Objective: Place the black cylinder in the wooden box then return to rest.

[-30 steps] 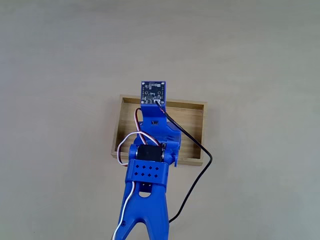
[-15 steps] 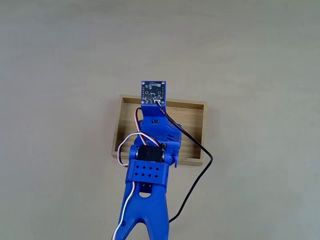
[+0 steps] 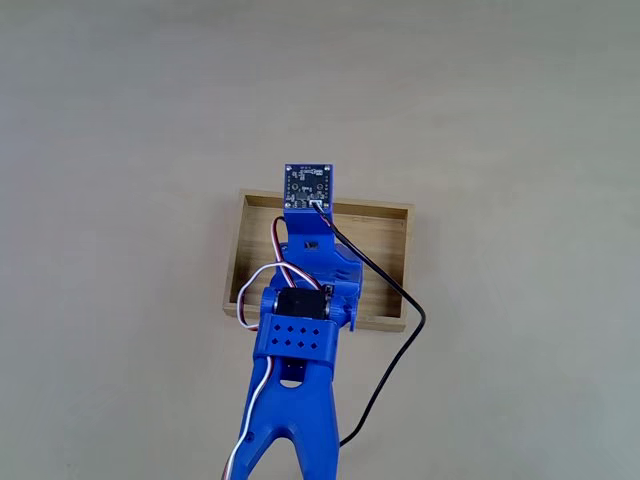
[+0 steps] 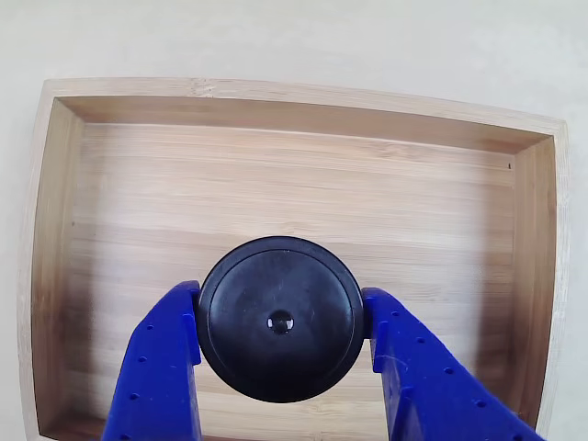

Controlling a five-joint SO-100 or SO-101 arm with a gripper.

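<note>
- Pale beige tabletop (image 3: pixel 120 120) spreads under my blue arm (image 3: pixel 300 340), which reaches up from the bottom edge of the fixed view over the wooden box (image 3: pixel 385 250).
- From my close-up camera, I see the gripper (image 4: pixel 280 335) with both blue fingers (image 4: pixel 156 367) pressed against the sides of the black cylinder (image 4: pixel 280 317), clamping it.
- Dimple up, the cylinder sits within the box (image 4: pixel 276 184) walls, over the slatted floor toward its near side; I cannot tell whether it touches the floor.
- A black cable (image 3: pixel 400 350) loops off the arm's circuit board (image 3: pixel 308 185) across the box's right part.
</note>
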